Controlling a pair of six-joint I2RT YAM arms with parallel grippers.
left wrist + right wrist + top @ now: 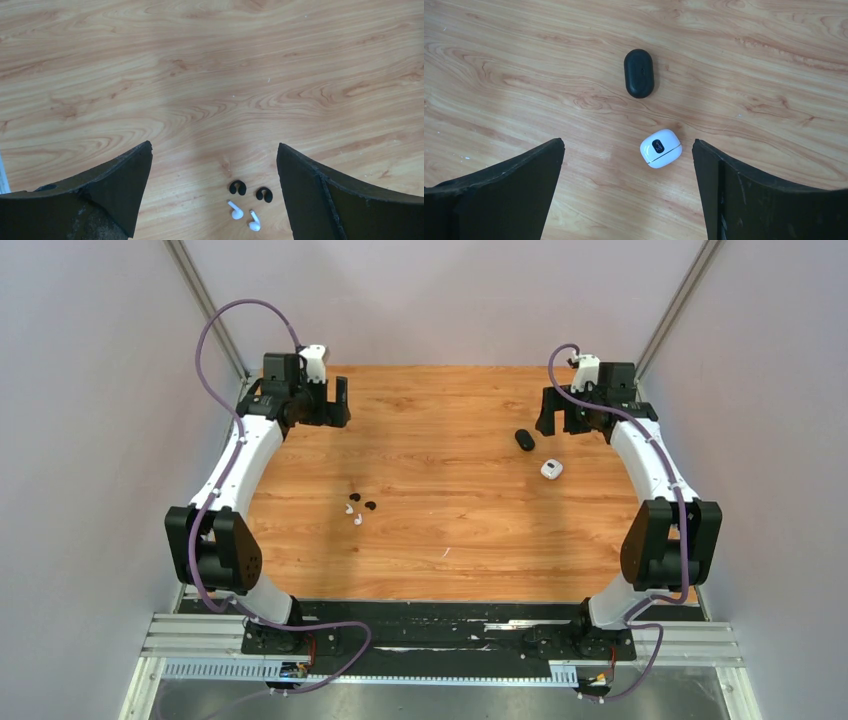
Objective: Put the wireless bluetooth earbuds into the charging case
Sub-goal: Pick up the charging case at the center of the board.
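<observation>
Two black earbuds (pixel 238 187) (pixel 264 194) and two white earbuds (pixel 235 211) (pixel 254 221) lie in a small cluster on the wooden table, left of centre (pixel 357 508). The black charging case (pixel 639 73) (pixel 524 440) and the white charging case (pixel 661 148) (pixel 551 469) lie closed at the right. My left gripper (pixel 214 148) (pixel 322 410) hovers open at the back left, well above and behind the earbuds. At the back right my right gripper (pixel 628 143) (pixel 567 420) is open too, high over the cases. Neither holds anything.
Grey walls with metal corner posts (pixel 205 305) enclose the table (pixel 450 530) on three sides. Both arm bases sit on a black rail (pixel 440 630) at the near edge.
</observation>
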